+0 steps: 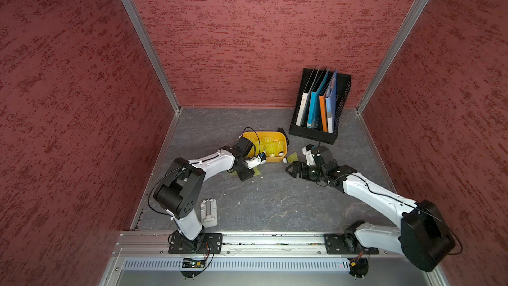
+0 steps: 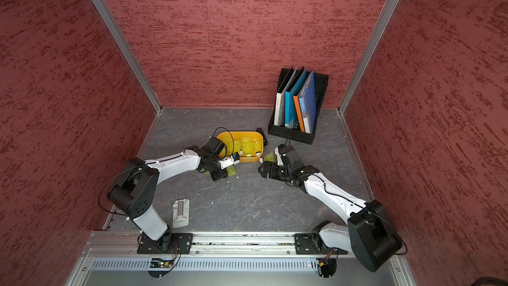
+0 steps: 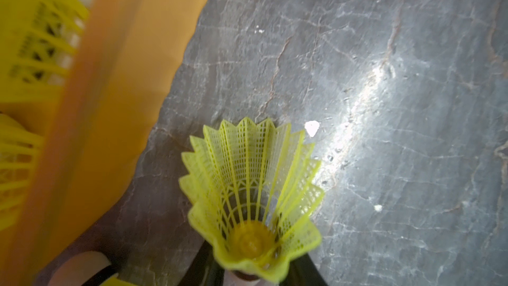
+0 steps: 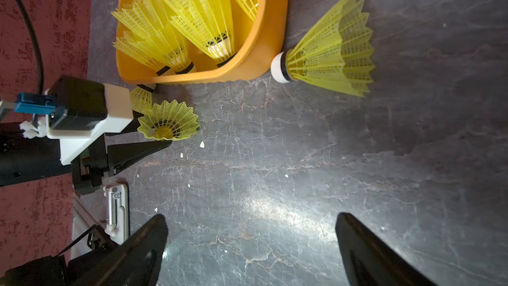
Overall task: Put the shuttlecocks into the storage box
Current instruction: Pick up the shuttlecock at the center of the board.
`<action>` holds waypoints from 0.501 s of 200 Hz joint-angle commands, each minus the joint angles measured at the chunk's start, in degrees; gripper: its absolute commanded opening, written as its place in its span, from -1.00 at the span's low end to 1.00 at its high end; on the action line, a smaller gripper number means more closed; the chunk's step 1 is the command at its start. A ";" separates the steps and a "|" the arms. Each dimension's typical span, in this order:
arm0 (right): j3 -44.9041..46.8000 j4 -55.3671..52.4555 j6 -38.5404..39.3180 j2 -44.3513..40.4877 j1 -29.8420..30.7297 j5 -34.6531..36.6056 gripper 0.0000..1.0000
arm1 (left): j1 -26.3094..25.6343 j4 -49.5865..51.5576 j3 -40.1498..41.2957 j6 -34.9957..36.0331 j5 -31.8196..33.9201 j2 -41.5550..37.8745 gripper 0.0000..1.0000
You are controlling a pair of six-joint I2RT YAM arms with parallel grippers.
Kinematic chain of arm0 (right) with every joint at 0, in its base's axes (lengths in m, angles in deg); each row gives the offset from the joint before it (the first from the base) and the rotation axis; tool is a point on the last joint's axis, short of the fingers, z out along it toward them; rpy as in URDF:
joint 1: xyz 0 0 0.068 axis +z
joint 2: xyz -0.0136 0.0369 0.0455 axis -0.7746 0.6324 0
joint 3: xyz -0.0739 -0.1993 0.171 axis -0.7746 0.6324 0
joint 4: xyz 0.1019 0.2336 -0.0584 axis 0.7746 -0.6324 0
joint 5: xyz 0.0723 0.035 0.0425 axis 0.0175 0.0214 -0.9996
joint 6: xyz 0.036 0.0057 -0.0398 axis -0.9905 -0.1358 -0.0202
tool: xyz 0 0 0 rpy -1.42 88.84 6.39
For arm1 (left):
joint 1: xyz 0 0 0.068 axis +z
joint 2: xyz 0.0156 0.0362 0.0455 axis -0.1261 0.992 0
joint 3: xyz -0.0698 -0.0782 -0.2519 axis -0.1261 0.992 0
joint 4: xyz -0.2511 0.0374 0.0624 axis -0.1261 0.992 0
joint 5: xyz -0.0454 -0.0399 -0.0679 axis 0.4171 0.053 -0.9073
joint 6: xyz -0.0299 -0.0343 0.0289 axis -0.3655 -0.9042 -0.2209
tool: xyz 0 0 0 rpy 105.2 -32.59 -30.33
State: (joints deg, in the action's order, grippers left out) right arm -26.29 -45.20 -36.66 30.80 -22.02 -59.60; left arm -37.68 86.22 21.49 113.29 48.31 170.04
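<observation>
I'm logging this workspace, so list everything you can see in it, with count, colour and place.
Box: one, orange-yellow, mid table.
Boxed shuttlecocks: several, yellow-green, piled in box; count unclear.
Loose shuttlecock: one, yellow-green, white tip, on table beside a box corner.
Half-hidden shuttlecock: one, yellow-green, on table by box.
Shuttlecock being gripped: one, yellow-green, in left gripper.
Rack: one, black, back right.
Folders: several, white, teal, orange, blue, standing in rack.
Grey part: one, pale grey, on table, front left.
Black item: one, small, behind box; unclear what.
Crumbs: few, white, scattered on table.
Left gripper: one, black, closing on a shuttlecock.
Right gripper: one, black, open, empty, near loose shuttlecock.
</observation>
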 commanded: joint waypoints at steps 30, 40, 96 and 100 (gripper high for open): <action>-0.19 3.65 -1.46 -0.95 -0.72 -0.45 0.97 | -3.31 4.33 -3.96 -5.15 -0.03 2.37 -0.46; -0.10 3.64 -1.31 -1.10 -0.72 -0.38 0.97 | -4.26 4.75 -4.20 -6.43 -0.10 2.33 -0.47; 0.93 1.85 -0.64 -3.07 -1.27 1.50 0.97 | -10.84 6.08 -9.40 -17.18 -0.87 5.39 -0.48; 1.04 1.65 -0.58 -3.33 -1.39 1.67 0.97 | -11.29 5.88 -9.91 -18.13 -0.98 5.70 -0.48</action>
State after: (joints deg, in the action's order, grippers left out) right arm -26.11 -43.29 -37.60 29.90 -22.52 -59.46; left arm -46.93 91.62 15.15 102.36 48.22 173.58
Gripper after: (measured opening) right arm 0.985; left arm 0.264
